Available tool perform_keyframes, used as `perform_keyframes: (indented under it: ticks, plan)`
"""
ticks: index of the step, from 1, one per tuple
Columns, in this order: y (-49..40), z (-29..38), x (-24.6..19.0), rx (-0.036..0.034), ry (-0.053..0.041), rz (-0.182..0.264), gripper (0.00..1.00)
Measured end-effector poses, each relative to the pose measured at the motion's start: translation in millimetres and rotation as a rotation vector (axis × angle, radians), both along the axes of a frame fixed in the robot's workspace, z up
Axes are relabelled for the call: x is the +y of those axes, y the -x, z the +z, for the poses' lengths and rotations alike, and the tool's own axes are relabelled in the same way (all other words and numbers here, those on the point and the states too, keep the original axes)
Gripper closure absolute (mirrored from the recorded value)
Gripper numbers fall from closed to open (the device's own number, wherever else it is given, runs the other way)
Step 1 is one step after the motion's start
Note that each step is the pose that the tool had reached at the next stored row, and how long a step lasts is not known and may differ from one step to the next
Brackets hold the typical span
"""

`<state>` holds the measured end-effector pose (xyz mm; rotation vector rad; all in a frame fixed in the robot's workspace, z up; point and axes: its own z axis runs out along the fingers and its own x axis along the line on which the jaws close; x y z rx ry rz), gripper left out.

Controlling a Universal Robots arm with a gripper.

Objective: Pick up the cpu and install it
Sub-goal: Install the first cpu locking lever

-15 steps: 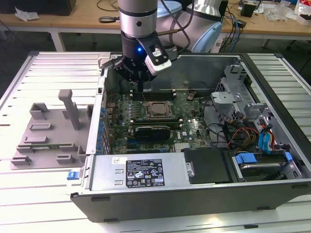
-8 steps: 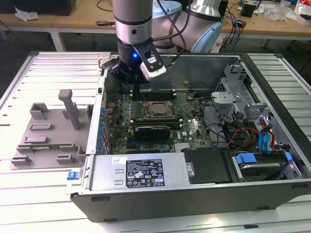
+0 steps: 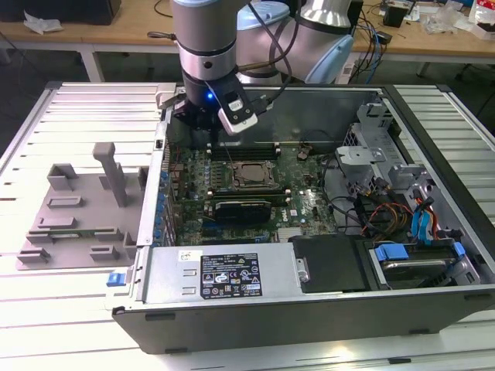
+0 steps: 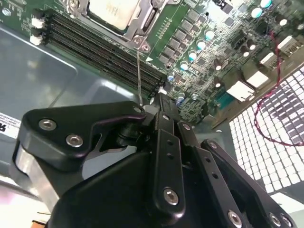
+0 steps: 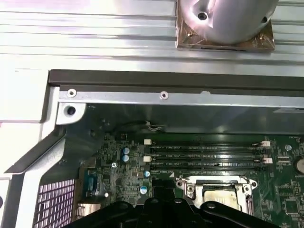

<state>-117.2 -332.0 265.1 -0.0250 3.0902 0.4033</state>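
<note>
- Gripper point(image 4: 159, 102) sat nearest the lens in the second wrist view: black linkage, fingers drawn together to a narrow tip with nothing between them, as far as that view showed.
- In the exterior view the gripper point(image 3: 207, 127) hung inside the case point(image 3: 309, 309), above the board's back edge, near the memory slots point(image 3: 244, 147).
- Cpu point(image 4: 114, 12) lay in the socket point(image 4: 142, 28), pale metal top up, steel frame around it; also seen in the first wrist view point(image 5: 219, 195) and the exterior view point(image 3: 249, 174).
- Looked seated; whether the frame was latched couldn't be told.
- Handling call: light, stiff, flat chip; smooth lid likely slippery; underside contacts fragile. Best taken by two opposite edges, kept level.
- Fixture tray point(image 3: 77, 212) stood outside the case on the exterior view's left.
</note>
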Motion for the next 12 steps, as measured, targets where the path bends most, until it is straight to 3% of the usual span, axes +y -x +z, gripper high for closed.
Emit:
perform_keyframes:
  ticks: [1,3,4,7,12]
  plan:
    - [0.0,-1.9,0.0,0.0002,-0.0077,0.0,0.89]
    - [0.0,-4.7,0.0,0.0,-0.0442,0.0,0.89]
    - [0.0,-6.1,0.0,-0.0001,-0.0557,0.0,0.89]
    - [-1.9,-12.8,0.0,0.0002,-0.0605,0.0,0.89]
    - [-13.5,-15.5,0.0,0.0006,-0.0611,0.0,0.89]
